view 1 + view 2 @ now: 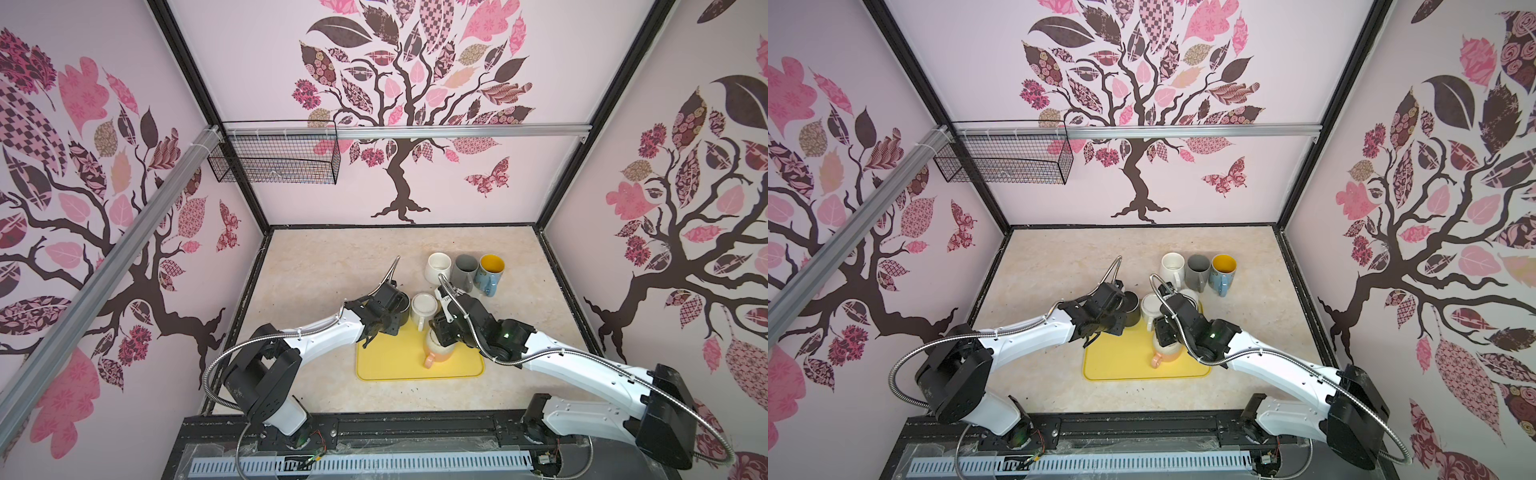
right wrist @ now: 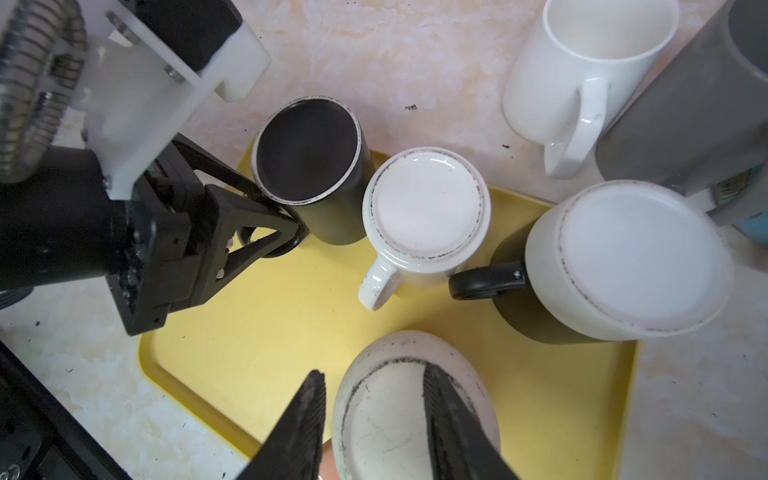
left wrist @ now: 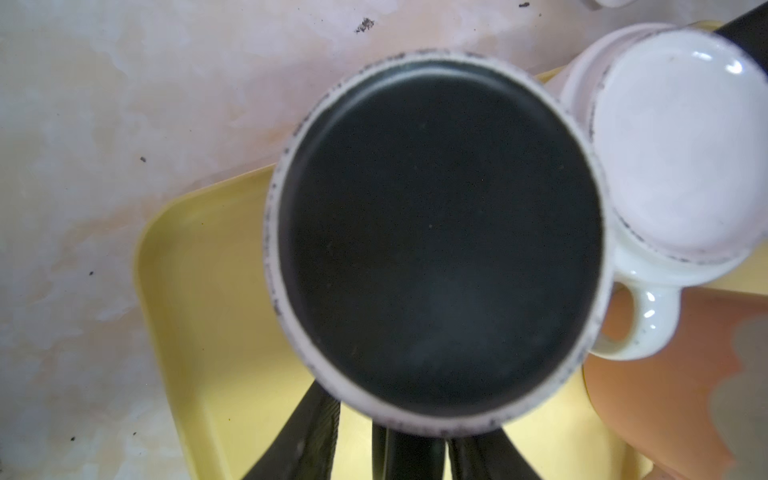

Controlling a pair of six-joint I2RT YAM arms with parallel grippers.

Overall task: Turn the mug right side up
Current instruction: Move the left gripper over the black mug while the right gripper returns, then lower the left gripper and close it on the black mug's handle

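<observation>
Both arms at upside-down mugs on smooth yellow tray (image 2: 291,332).
L gripper (image 2: 286,237) straddles loop handle of matte black mug (image 2: 307,149) at tray's far-left corner. Handle faces that arm, prob. the hold for flipping; can't tell if clamped. R gripper (image 2: 372,372): jaws parted, gripping nothing, over scuffed unglazed base of glazed peach mug (image 2: 386,424), right of tray middle.
</observation>
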